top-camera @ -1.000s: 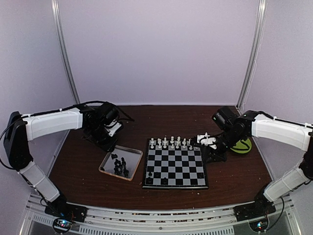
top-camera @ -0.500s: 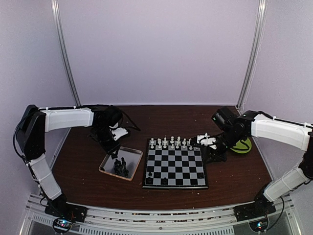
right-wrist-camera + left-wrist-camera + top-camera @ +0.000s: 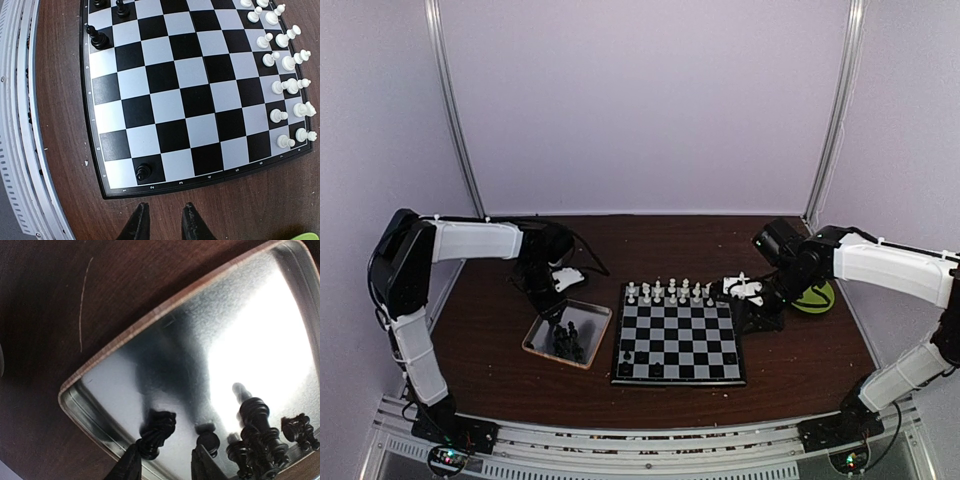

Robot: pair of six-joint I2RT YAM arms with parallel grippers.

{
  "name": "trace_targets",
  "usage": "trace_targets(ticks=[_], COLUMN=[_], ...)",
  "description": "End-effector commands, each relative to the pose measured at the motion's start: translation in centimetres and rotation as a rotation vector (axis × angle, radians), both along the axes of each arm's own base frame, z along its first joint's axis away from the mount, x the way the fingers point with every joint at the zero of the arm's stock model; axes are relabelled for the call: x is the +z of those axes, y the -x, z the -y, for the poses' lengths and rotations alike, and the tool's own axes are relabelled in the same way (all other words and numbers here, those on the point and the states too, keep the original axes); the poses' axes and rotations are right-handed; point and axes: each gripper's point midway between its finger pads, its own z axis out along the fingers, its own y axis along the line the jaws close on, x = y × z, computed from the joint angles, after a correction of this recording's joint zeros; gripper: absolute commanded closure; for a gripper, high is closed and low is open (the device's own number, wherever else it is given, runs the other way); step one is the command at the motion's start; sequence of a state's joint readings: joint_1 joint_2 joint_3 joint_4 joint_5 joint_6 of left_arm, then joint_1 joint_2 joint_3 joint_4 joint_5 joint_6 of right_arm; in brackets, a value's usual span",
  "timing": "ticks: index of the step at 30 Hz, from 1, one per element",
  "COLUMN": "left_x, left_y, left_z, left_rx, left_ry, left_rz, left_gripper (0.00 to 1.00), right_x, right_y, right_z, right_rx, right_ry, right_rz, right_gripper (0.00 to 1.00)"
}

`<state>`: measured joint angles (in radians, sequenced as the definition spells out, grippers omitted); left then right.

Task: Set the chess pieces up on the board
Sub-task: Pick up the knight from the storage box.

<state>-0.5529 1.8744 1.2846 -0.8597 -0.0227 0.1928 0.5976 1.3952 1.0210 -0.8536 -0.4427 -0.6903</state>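
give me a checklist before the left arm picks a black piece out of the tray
1. left gripper open: ok
2. black piece in line with its gap: ok, nearer one finger
3. round-headed piece clear of the fingers: not ok, crowds the other finger
4. gripper low enough in the tray: cannot tell
5. right gripper off the board: ok
6. empty squares on black's side: ok

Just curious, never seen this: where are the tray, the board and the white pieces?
tray (image 3: 165, 355): left wrist view, bare shiny floor.
board (image 3: 678, 340): top view, a bare middle square.
white pieces (image 3: 671, 290): top view, middle of the far row.
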Motion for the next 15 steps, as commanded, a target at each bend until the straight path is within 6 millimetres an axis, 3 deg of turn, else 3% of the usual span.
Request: trace_targets(ticks=[1,15], left_x=[-0.3,-1.8], left_y=[-0.9,0.4], left_z=[0.1,-0.6], left_rx=[0.0,0.02], left_ry=[0.011,-0.014], left_rz=[0.002,-0.049], left_gripper=[0.64,0.65], right_x=[-0.5,-0.8], right_y=[0.1,0.1], right_z=[0.5,0.7], right_rx=[0.001,-0.001], right_ry=[0.029,0.046], right_rz=[-0.01,-0.016], right_gripper=[0.77,0.77])
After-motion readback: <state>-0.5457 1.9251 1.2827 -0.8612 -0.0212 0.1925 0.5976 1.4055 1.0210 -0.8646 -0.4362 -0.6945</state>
